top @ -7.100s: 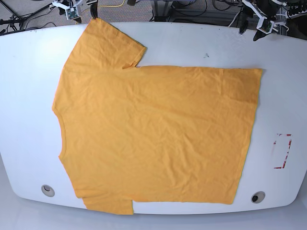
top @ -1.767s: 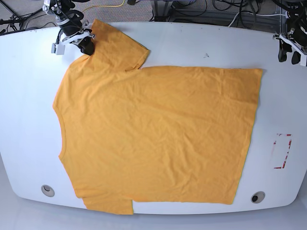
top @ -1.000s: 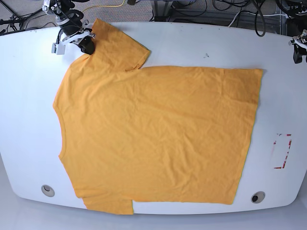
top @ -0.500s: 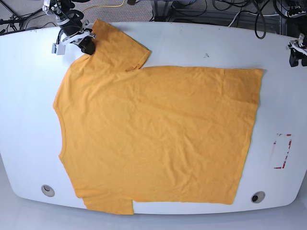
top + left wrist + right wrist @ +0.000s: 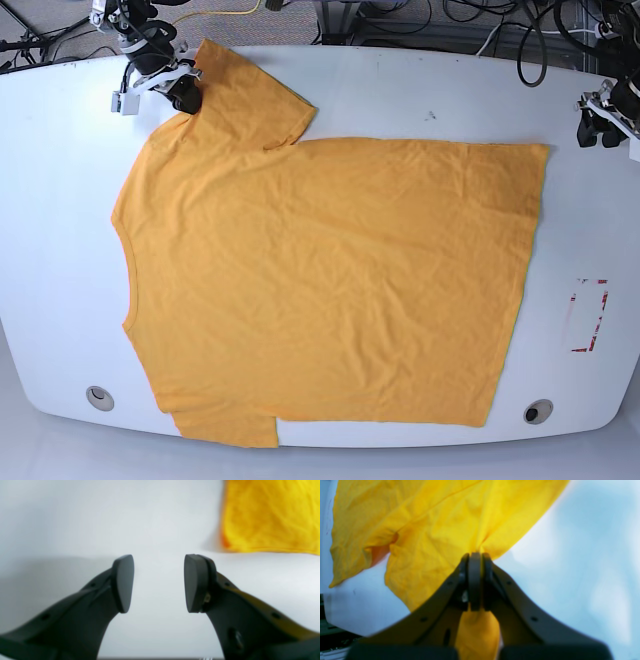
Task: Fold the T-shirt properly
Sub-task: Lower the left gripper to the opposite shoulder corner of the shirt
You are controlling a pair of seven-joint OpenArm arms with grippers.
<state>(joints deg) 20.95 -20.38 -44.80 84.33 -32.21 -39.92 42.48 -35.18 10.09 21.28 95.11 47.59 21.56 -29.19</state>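
Note:
The orange-yellow T-shirt point(image 5: 330, 280) lies spread flat on the white table point(image 5: 420, 90), collar to the left and hem to the right. My right gripper point(image 5: 185, 97) is at the far left, shut on the edge of the upper sleeve. In the right wrist view the right gripper point(image 5: 475, 557) pinches a fold of T-shirt point(image 5: 440, 525) cloth between its closed jaws. My left gripper point(image 5: 595, 132) hovers over bare table at the far right, beyond the hem's upper corner. In the left wrist view the left gripper point(image 5: 158, 582) is open and empty, with the T-shirt point(image 5: 270, 517) corner ahead on the right.
A red-and-white marker point(image 5: 588, 315) lies on the table right of the hem. Two round holes point(image 5: 99, 398) point(image 5: 538, 411) sit near the front edge. Cables and stands crowd the floor behind the far edge.
My left gripper has come in from the right edge of the view toward the hem's upper corner. The right gripper has closed on the sleeve, which has barely shifted.

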